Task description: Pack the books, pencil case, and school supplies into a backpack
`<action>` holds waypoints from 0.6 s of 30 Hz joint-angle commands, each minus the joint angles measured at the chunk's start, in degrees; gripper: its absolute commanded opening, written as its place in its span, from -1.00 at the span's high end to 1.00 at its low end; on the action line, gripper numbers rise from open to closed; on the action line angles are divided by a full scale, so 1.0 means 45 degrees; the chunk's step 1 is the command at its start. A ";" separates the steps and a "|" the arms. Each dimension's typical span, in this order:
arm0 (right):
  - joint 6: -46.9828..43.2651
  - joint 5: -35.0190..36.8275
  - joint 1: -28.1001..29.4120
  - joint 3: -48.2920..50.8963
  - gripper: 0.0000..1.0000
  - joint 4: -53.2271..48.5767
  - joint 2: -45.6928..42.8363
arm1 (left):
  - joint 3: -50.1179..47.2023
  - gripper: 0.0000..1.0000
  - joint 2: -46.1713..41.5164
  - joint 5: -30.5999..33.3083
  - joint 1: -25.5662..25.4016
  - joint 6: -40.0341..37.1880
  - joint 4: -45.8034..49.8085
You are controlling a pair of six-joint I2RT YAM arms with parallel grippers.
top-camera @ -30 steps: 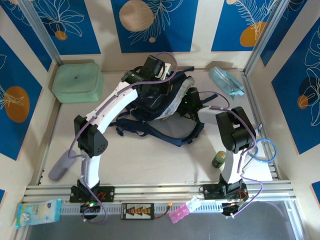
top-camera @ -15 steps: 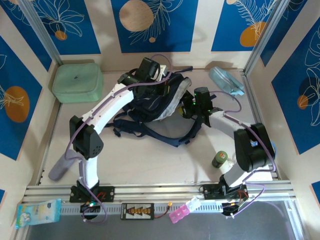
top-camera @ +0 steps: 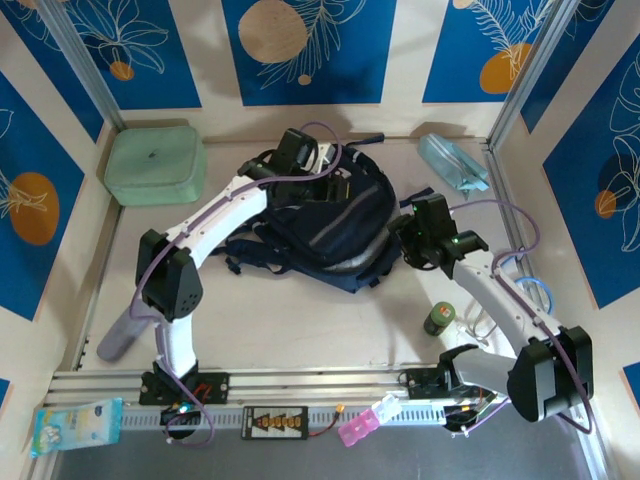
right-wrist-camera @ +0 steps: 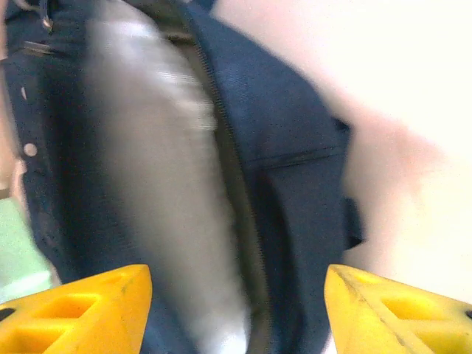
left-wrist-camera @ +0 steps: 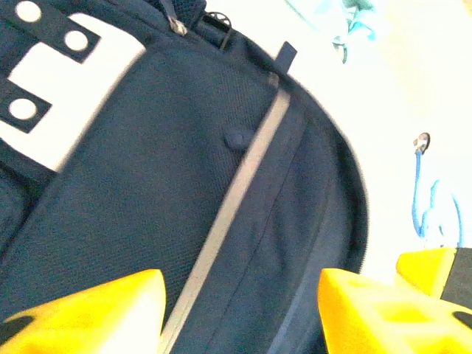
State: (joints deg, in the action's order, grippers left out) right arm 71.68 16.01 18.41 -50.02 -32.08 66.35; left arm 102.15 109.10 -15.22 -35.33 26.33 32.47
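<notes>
Left arm: arched forward, left gripper [top-camera: 305,180] over the far end of the backpack [top-camera: 335,230].
Left jaws: spread, gripping nothing.
Right arm: stretched forward-left, right gripper [top-camera: 418,232] beside the backpack's right edge.
Right jaws: spread, empty.
Backpack: lying mid-surface [top-camera: 300,320].
Pencil case [top-camera: 452,165]: far right corner.

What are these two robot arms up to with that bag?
Two robot arms are working at a navy backpack lying in the middle of the table. The left hand hovers open over its striped front. The right hand is open at its right side, and neither grips anything. The pale-blue pencil case lies near the far right corner, not yet packed.
</notes>
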 commanded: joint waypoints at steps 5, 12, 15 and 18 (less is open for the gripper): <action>-0.1555 0.0587 0.0605 0.0154 -0.36 -0.0696 -0.0362 | -0.3819 -0.56 -0.2306 -0.0772 0.1569 0.1717 -0.1667; -0.2252 -0.0617 0.1227 0.0145 -0.60 0.0195 0.0498 | -0.9127 -0.56 -0.4384 -0.1409 0.4074 0.4110 -0.4202; -0.2238 -0.0580 0.1520 0.0055 -0.63 0.0113 0.0864 | -0.9638 -0.53 -0.4406 -0.1170 0.4468 0.4031 -0.4124; -0.2133 -0.0648 0.1703 0.0022 -0.63 0.0095 0.1185 | -0.9429 -0.45 -0.4040 -0.0196 0.4512 0.3653 -0.3463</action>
State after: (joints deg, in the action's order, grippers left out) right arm 62.92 14.48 25.32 -49.69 -31.59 70.81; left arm 58.89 90.83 -18.15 -15.03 42.35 18.15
